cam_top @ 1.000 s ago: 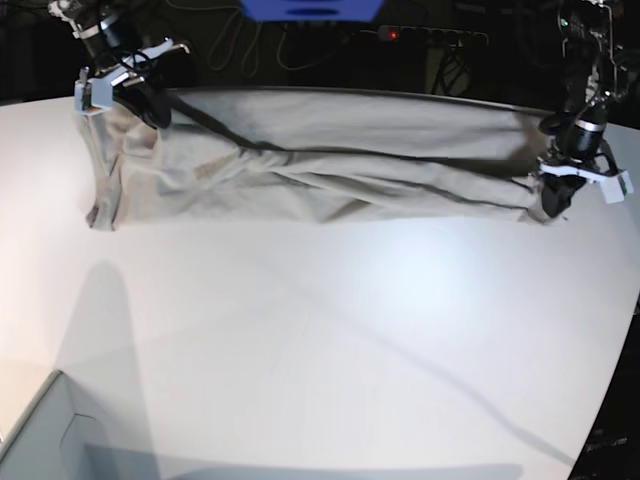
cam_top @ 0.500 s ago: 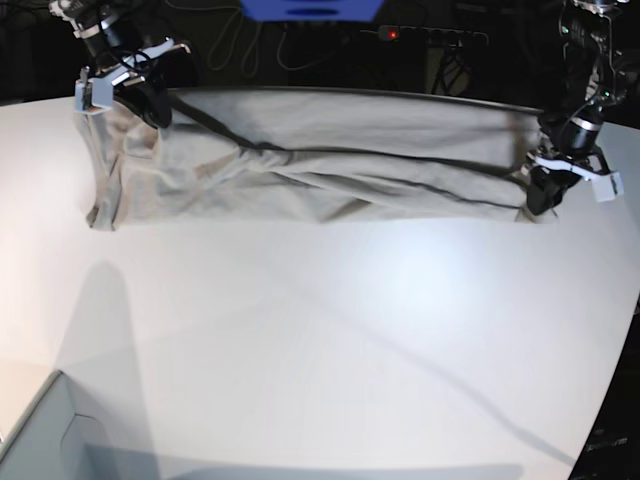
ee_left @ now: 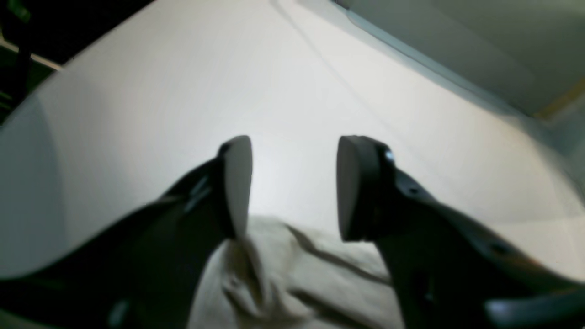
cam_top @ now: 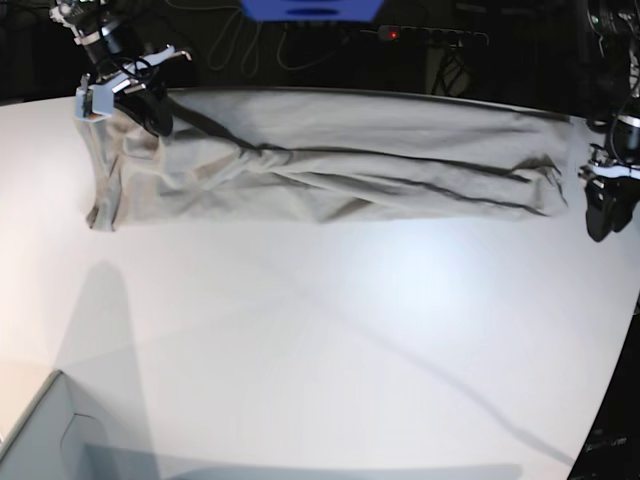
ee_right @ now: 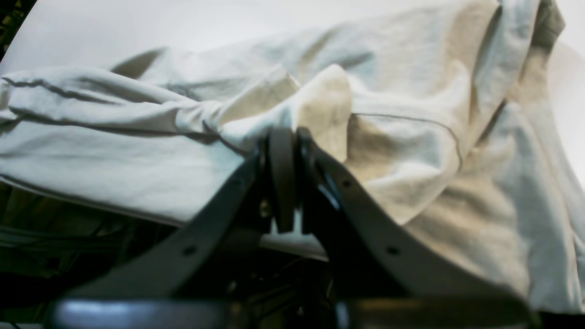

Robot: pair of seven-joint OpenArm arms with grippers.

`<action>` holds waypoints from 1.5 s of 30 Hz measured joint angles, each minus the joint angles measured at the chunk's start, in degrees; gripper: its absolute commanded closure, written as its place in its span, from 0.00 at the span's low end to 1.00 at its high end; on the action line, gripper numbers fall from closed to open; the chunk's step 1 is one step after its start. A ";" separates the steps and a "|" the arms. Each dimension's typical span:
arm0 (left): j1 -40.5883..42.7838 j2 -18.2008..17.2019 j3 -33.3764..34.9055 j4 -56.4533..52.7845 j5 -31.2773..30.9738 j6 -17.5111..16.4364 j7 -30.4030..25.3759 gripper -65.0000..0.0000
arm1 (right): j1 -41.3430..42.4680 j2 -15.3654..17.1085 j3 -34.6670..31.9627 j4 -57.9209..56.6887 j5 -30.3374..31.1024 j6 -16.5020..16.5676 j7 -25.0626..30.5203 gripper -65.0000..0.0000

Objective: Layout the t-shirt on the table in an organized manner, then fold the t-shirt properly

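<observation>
I saw the light grey-beige cotton t-shirt bunched lengthwise across the white worktop's far side. Right gripper jaws pinched its fabric; left gripper jaws spread, empty, beside its end. Pale grey box corner sat near.

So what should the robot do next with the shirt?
Probably bring the open left hand back to grab the t-shirt end again: it hangs off the cloth, while the right hand pinches the other end, and the shirt lies bunched lengthwise.
</observation>
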 measured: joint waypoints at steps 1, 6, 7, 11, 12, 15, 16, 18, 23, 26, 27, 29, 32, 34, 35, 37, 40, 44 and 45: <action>-1.86 -0.28 0.07 -1.55 3.15 0.11 0.02 0.65 | -0.07 0.00 0.02 0.00 0.00 -0.02 -0.02 1.00; -10.86 -0.22 3.52 -8.09 23.82 -1.53 5.42 0.71 | 1.36 -0.07 0.07 0.04 -2.45 0.00 0.33 1.00; -11.65 -0.04 4.17 -8.68 27.41 -1.42 6.67 0.71 | 1.33 -0.15 0.04 0.04 -4.31 0.00 0.04 1.00; -11.93 0.00 5.42 -8.96 34.99 -6.67 7.96 0.71 | 1.27 -0.85 0.07 0.04 -6.78 0.00 -0.28 1.00; -11.96 0.07 5.53 -8.96 36.28 -7.13 8.81 0.71 | 1.73 -1.38 0.26 0.04 -6.78 0.00 -0.28 1.00; -12.15 0.02 5.60 -8.96 37.88 -8.41 11.15 0.70 | 2.91 -1.60 0.28 0.07 -6.78 0.00 -0.02 1.00; -12.31 0.00 5.55 -9.01 38.49 -8.41 12.04 0.67 | 2.97 -1.55 0.35 0.07 -6.75 0.00 -0.02 1.00; -12.26 -0.26 5.49 -9.03 38.69 -8.41 12.39 0.59 | 2.89 -1.57 0.39 0.04 -6.80 0.02 -0.22 1.00; -12.28 -0.31 5.33 -9.01 38.66 -8.41 12.59 0.33 | 3.58 -1.42 0.39 0.02 -7.04 0.00 -4.28 1.00; -12.28 -1.75 5.40 -9.62 38.64 -8.66 12.37 0.31 | 4.70 -1.40 0.39 0.11 -6.97 0.00 -4.44 1.00; -12.37 -2.19 5.40 -10.05 38.62 -8.61 12.26 0.31 | 4.72 -1.36 0.44 0.11 -6.97 0.00 -4.59 1.00; -12.48 -2.34 5.40 -11.10 38.69 -8.17 12.17 0.32 | 4.68 -1.29 0.44 0.11 -6.99 0.00 -4.61 1.00; -13.25 -1.97 5.73 -12.52 38.73 -8.44 12.87 0.42 | 4.70 -1.29 0.44 0.11 -6.99 0.00 -4.66 1.00; -13.86 -2.03 5.73 -12.83 38.66 -8.46 12.15 0.53 | 4.68 -1.27 0.44 0.11 -6.99 0.00 -4.66 1.00; -14.14 -2.01 5.73 -13.05 38.62 -8.44 12.04 0.58 | 4.68 -1.29 0.44 0.11 -6.99 0.00 -4.63 1.00; -14.14 -1.99 5.73 -13.11 38.45 -8.44 12.15 0.67 | 4.68 -1.29 0.44 0.11 -6.99 0.00 -4.66 1.00; -13.99 -1.88 5.73 -13.18 38.58 -8.44 12.48 0.82 | 4.70 -1.29 0.44 0.11 -6.99 0.00 -4.63 1.00; -14.62 -1.86 5.73 -13.25 38.62 -8.48 12.59 0.99 | 4.70 -1.29 0.44 0.11 -6.99 0.00 -4.61 1.00; -14.84 -1.88 5.73 -13.22 38.64 -8.46 12.55 0.98 | 4.70 -1.29 0.44 0.11 -6.99 0.00 -4.66 1.00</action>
